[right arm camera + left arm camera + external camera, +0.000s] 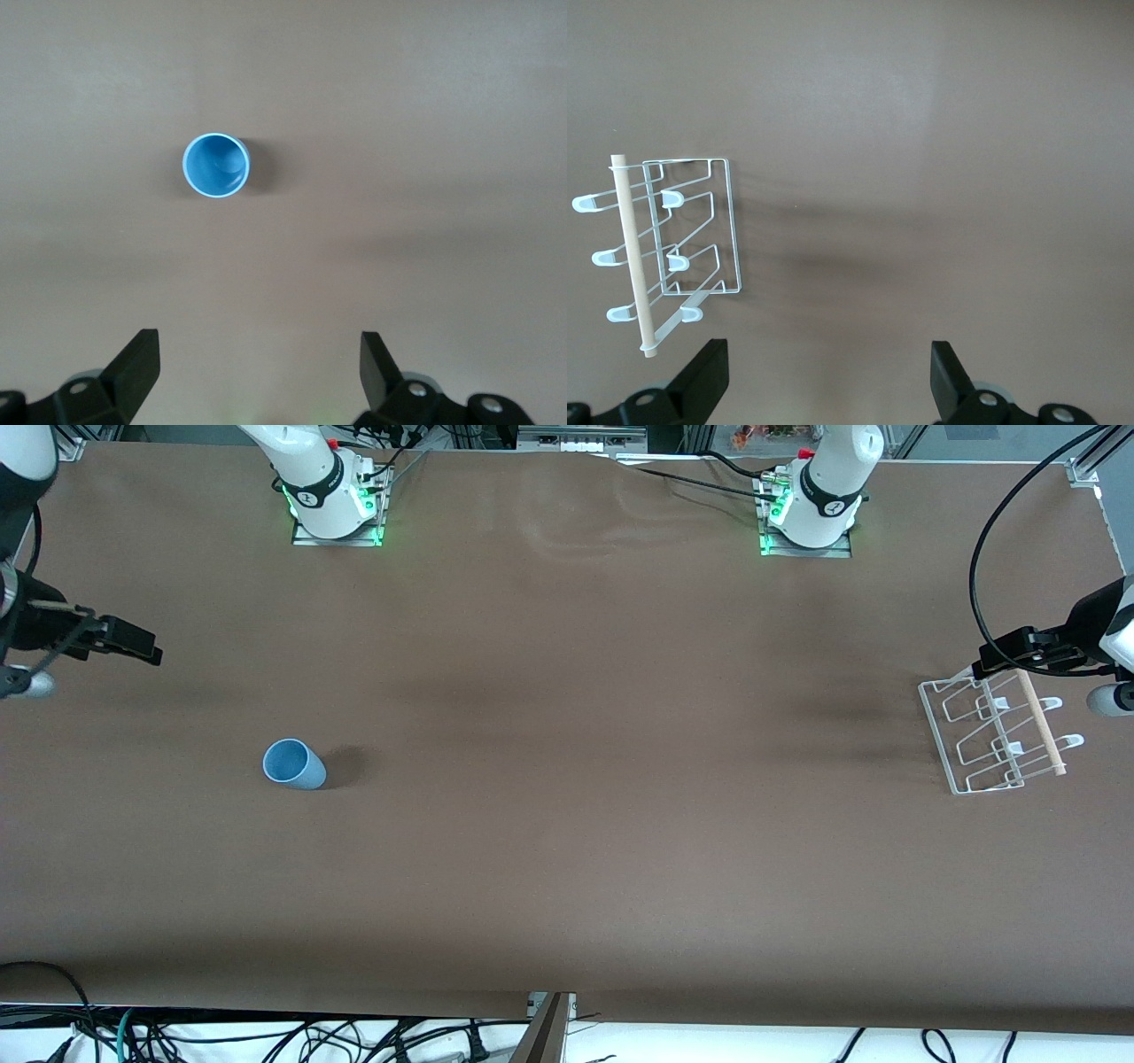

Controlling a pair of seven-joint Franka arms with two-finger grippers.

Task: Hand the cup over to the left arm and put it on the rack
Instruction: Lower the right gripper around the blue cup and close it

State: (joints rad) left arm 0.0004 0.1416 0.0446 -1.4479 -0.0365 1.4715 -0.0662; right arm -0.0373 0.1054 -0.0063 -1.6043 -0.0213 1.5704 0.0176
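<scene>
Nearest your front camera, the cup (294,764) stands upright on the brown table (567,850), mouth up, toward the right arm's end. Nothing touches it; its shadow falls on the cloth beside it. In your right wrist view the cup (215,165) shows as a blue ring, its inside bare, well apart from the fingers.

A little farther from the camera, at the left arm's end, you see the rack (997,731) lying on the table, white wire loops with a wooden dowel (1041,722) along the side closest to the table's end. Your left wrist view shows the rack (691,235) with its dowel (633,257) and capped prong tips, nothing on it.

Your left gripper (997,662) hangs over the rack's edge that lies farthest from the camera, fingers (709,376) spread wide and holding nothing. Your right gripper (133,642) hangs over bare table at the right arm's end, well apart from the cup, its fingers (142,359) likewise released and empty.

Farthest off, both arm bases stand along the table's edge, green lights glowing at their feet, cables trailing from them.
</scene>
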